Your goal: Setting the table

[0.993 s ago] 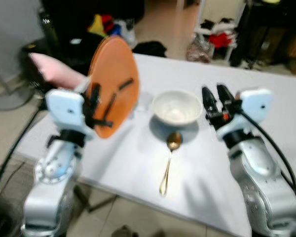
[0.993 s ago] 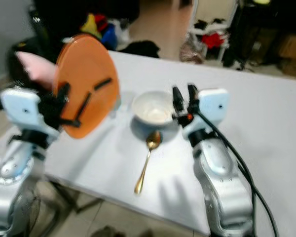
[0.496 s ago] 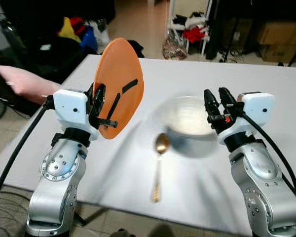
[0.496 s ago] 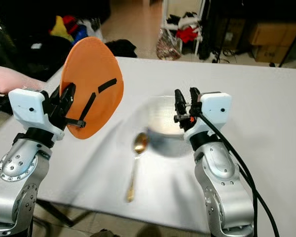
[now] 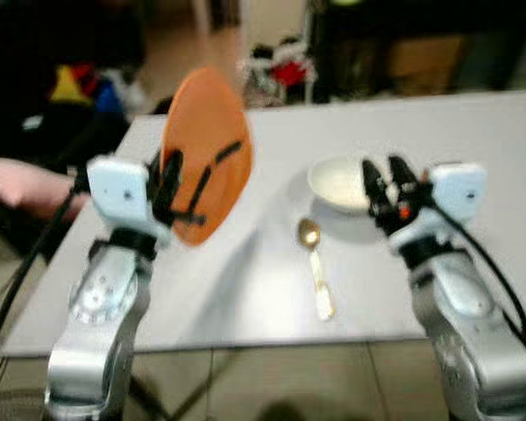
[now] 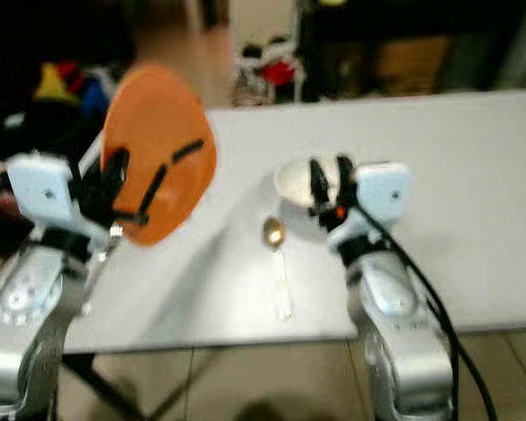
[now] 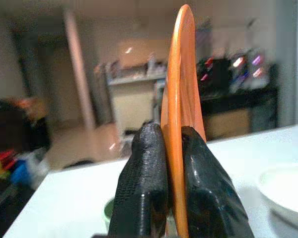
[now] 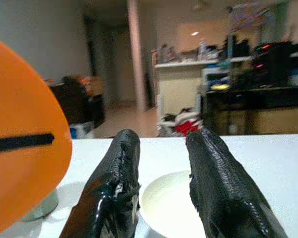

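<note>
I have the long white rectangular table [image 5: 473,132] in front of me, and the setting on it is only part done. The round orange plate [image 5: 212,149] is the biggest piece left to place: my left gripper [image 7: 170,163] has it pinched on edge, fingers clamped on either side of the rim, and it is held upright in the air above the table's near left part, not resting on anything. The shallow white ceramic bowl [image 5: 340,182] already sits on the table, just beyond my right gripper [image 8: 161,168], whose fingers stand apart with nothing between them. The gold-coloured metal spoon [image 5: 316,267] lies flat on the table, just beside the bowl on its near left side, handle pointing toward me. So I'd judge bowl and spoon down and the plate not yet laid. A small greenish glass [image 7: 108,213] stands farther back.
</note>
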`<state>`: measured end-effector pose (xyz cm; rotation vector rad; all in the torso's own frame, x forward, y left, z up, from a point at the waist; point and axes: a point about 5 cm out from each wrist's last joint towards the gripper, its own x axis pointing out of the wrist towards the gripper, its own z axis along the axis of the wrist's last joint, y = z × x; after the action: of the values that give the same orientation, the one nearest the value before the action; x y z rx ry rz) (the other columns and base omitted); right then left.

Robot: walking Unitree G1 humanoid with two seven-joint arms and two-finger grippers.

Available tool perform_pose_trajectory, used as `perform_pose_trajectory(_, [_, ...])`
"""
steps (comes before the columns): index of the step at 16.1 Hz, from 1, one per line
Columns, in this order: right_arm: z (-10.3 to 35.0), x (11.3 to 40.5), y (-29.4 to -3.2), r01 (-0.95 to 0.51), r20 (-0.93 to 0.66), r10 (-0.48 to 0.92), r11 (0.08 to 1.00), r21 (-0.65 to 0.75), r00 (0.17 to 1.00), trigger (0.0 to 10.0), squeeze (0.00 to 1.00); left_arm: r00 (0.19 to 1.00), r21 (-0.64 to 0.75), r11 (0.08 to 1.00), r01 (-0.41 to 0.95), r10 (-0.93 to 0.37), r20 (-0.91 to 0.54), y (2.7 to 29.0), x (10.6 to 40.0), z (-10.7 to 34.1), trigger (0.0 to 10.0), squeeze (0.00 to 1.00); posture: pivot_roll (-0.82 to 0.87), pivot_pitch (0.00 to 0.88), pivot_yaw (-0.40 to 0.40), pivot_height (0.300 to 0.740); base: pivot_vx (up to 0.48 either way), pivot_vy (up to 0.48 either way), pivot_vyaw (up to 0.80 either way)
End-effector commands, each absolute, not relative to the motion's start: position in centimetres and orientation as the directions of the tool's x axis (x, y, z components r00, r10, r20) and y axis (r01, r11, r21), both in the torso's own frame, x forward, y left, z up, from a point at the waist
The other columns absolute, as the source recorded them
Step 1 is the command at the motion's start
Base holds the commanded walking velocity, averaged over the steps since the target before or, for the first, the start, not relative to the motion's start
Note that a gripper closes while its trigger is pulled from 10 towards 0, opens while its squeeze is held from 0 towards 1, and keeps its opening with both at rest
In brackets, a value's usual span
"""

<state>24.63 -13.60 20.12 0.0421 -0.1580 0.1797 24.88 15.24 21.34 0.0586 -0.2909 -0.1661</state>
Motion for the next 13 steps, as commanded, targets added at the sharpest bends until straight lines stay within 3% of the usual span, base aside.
perform_pose_trajectory(1, [21.0,24.5,-12.9,-0.217,0.199,0.207,0.976,0.030,0.958,10.0,0.00,0.935,0.094,0.988,0.121,-0.146,0.322,15.9,24.4,22.2,10.0,0.00,-0.12,0.000,0.067,0.740,0.000,-0.480,0.00])
perform_pose_trajectory(5, [21.1,24.4,-12.9,-0.226,0.206,0.214,0.974,0.033,0.955,10.0,0.00,0.946,0.006,0.993,0.119,-0.115,0.304,15.6,24.4,21.8,10.0,0.00,-0.11,0.000,0.065,0.740,0.000,-0.480,0.00])
perform_pose_trajectory(10, [21.1,25.1,-13.1,-0.390,0.170,0.366,0.910,0.141,0.915,10.0,0.00,0.982,-0.318,0.946,0.068,-0.009,0.186,16.7,25.2,20.7,10.0,0.00,-0.12,0.000,0.071,0.740,0.000,0.000,0.00])
perform_pose_trajectory(13, [21.1,25.1,-13.8,-0.495,0.120,0.482,0.858,0.139,0.868,10.0,0.00,0.995,-0.450,0.890,0.071,-0.033,0.091,16.8,25.0,19.4,10.0,0.00,-0.12,0.000,0.073,0.740,0.000,0.000,0.00])
